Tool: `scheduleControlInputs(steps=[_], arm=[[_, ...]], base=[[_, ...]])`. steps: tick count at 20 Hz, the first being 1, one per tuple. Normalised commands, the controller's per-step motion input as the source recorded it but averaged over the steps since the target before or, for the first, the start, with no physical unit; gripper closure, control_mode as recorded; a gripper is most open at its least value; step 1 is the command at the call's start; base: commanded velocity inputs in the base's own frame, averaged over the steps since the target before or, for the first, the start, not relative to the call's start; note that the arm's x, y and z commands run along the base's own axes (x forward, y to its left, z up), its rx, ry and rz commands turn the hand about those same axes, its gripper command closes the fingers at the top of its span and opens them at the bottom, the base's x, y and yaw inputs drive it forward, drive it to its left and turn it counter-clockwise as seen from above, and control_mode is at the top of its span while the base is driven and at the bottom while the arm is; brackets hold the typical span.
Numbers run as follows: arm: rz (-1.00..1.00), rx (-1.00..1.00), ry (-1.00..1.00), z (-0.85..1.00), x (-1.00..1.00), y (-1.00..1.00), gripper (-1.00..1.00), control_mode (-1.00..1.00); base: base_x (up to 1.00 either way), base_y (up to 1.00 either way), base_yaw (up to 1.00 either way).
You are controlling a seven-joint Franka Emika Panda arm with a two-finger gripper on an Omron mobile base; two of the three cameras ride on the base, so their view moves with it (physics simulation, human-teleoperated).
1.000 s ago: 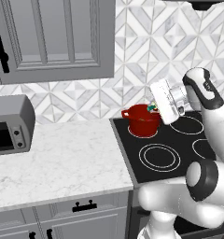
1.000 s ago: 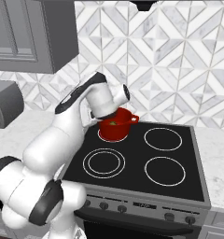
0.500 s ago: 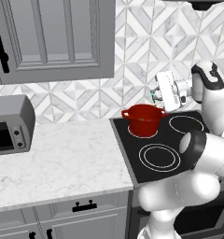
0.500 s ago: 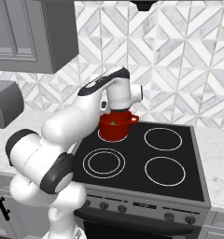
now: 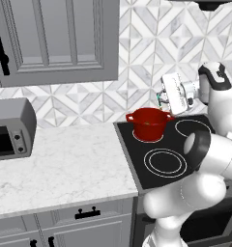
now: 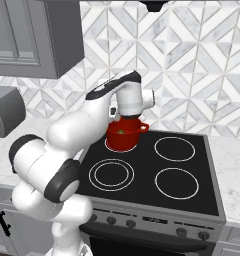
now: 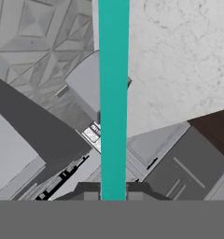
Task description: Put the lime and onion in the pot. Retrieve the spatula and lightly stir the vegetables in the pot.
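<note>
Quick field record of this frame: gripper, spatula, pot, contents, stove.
gripper: shut on spatula, raised just right of the pot in the left base view
spatula: teal handle clamped between the fingers, runs straight up the hand view; blade not seen
pot: red, upright on the back left burner, no lid
pot contents: lime visible inside; onion not made out
stove: black top, other three burners bare
</note>
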Motion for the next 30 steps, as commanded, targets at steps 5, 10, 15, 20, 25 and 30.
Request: scheduleControlInputs(steps=[5, 10, 15, 20, 25, 30], arm=[[-0.05, 0.06, 0.00, 0.00, 0.11, 0.00, 1.00, -1.00], [-0.19, 0.08, 0.02, 0.00, 0.04, 0.00, 1.00, -1.00], [-0.25, 0.06, 0.01, 0.02, 0.00, 0.00, 1.00, -1.00], [-0.30, 0.12, 0.00, 0.00, 0.09, 0.02, 1.00, -1.00], [-0.36, 0.17, 0.00, 0.00, 0.24, 0.07, 1.00, -1.00], [-0.29, 0.20, -0.06, 0.04, 0.29, 0.07, 1.00, -1.00]], base=[[0.00, 0.00, 0.00], [0.00, 0.00, 0.00], [0.00, 0.00, 0.00], [0.00, 0.00, 0.00], [0.00, 0.00, 0.00], [0.00, 0.00, 0.00]])
